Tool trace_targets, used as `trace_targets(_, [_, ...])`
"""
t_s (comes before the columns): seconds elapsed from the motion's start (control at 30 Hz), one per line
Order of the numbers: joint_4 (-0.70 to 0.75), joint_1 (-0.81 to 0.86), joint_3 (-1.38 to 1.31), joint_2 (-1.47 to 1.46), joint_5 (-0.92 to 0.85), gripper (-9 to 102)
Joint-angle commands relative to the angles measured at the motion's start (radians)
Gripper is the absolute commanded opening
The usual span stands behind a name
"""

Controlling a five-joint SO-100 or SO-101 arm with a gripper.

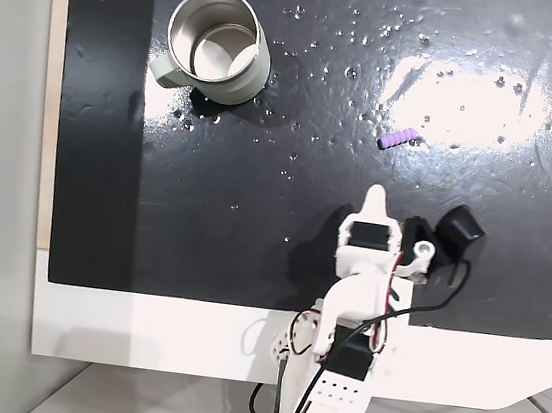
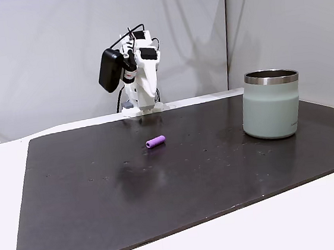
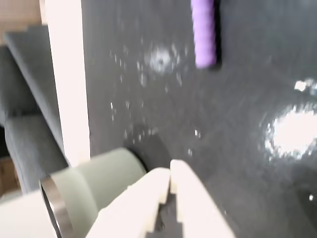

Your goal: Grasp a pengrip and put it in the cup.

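Observation:
The pengrip [image 1: 399,139] is a small purple ribbed tube lying on the black mat [image 1: 254,224], right of centre in a fixed view. It also lies mid-mat as the pengrip [image 2: 155,142] and reaches the top edge as the pengrip [image 3: 203,32] in the wrist view. The grey metal cup [image 1: 215,48] stands upright at the far left, its shiny inside holding nothing; the cup [image 2: 271,105] stands at the right. My gripper [image 1: 376,195] is shut and holds nothing, a short way back from the pengrip. In the wrist view the gripper [image 3: 170,173] has its tips touching, and the cup [image 3: 84,188] lies at the lower left.
My arm [image 2: 139,74] sits folded at the mat's back edge by a grey wall, with a black camera box [image 1: 459,235] on its side. A white tabletop [image 1: 140,331] surrounds the mat. Bare mat lies between the pengrip and the cup.

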Motion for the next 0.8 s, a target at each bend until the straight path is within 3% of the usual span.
trace_targets(0.0, [-0.114, 0.061, -0.207, -0.371, -0.021, 0])
trace_targets(0.17, [-0.14, 0.086, -0.414, -0.735, -0.025, 0])
trace_targets(0.5, [-0.273, 0.202, -0.591, -1.166, -0.153, 0])
trace_targets(0.77, [-0.296, 0.227, -0.703, -1.31, -0.138, 0])
